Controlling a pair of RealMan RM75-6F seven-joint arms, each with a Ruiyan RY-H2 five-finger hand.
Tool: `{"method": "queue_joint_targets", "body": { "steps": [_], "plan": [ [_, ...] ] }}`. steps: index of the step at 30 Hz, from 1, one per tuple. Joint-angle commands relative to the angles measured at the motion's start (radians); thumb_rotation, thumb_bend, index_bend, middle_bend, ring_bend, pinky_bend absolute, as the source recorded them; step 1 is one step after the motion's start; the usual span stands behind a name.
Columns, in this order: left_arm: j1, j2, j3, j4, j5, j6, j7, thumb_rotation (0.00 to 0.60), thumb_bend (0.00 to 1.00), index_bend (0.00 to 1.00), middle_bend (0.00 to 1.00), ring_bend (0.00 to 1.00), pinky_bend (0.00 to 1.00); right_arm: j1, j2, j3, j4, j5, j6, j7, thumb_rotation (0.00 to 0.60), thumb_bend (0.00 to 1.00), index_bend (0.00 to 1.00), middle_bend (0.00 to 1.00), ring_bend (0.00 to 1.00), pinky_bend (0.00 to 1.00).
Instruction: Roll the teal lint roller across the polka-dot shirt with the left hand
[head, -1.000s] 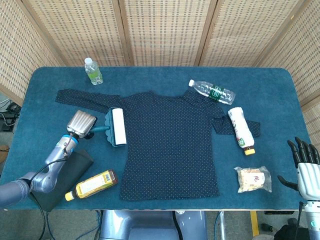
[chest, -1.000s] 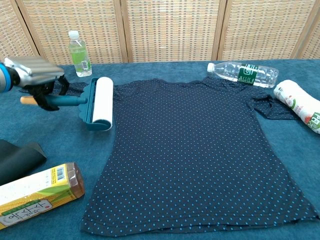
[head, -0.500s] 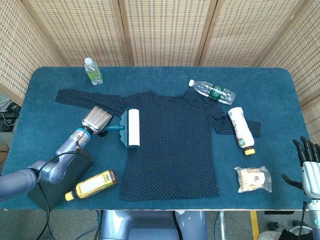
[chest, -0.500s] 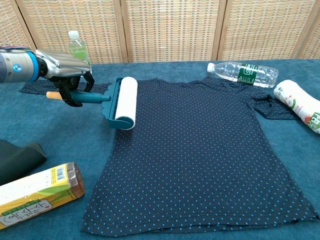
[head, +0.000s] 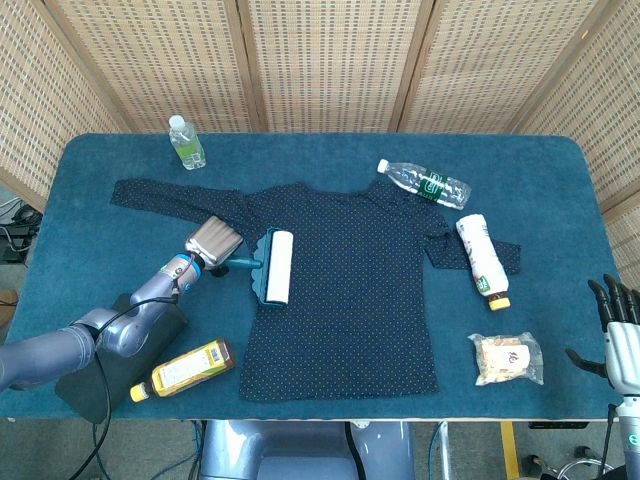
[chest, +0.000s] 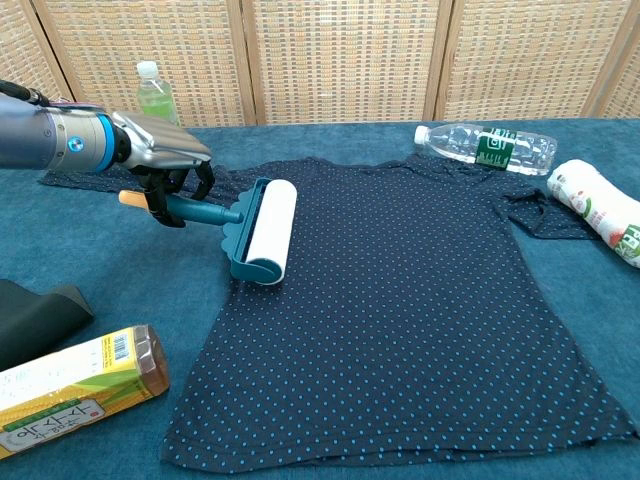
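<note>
The dark polka-dot shirt (head: 350, 290) (chest: 400, 300) lies flat in the middle of the blue table, one long sleeve stretched to the far left. My left hand (head: 213, 243) (chest: 165, 160) grips the handle of the teal lint roller (head: 274, 266) (chest: 262, 233). Its white roll rests on the shirt's left side, just inside the edge. My right hand (head: 620, 335) hangs off the table's front right corner, fingers spread and holding nothing; the chest view does not show it.
A white-capped bottle (head: 186, 141) stands at the back left. A clear water bottle (head: 424, 183) and a white bottle (head: 479, 258) lie right of the shirt, with a snack bag (head: 507, 359) nearer. A yellow-labelled bottle (head: 183, 369) and a dark cloth (head: 110, 375) lie front left.
My left hand has carried the lint roller rightward from the bare table onto the shirt's left side. The right hand has sunk slightly lower at the table's corner.
</note>
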Motion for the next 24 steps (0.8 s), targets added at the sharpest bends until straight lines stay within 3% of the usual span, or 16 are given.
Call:
{"method": "queue_joint_targets", "body": {
  "steps": [1, 13, 24],
  "plan": [
    [-0.021, -0.002, 0.017, 0.003, -0.016, -0.013, 0.014, 0.600, 0.53, 0.90, 0.83, 0.69, 0.68, 0.000, 0.000, -0.001, 0.002, -0.001, -0.001, 0.002, 0.600, 0.08, 0.00, 0.00, 0.00, 0.00],
    [-0.128, -0.038, 0.086, 0.006, -0.167, -0.025, 0.087, 0.600, 0.53, 0.90, 0.83, 0.69, 0.68, 0.004, -0.003, 0.002, 0.014, 0.010, -0.018, 0.021, 0.600, 0.08, 0.00, 0.00, 0.00, 0.00],
    [-0.301, -0.129, 0.139, 0.028, -0.388, 0.003, 0.197, 0.600, 0.54, 0.90, 0.83, 0.69, 0.68, 0.007, -0.003, 0.002, 0.029, 0.017, -0.040, 0.063, 0.600, 0.08, 0.00, 0.00, 0.00, 0.00]
  ]
}}
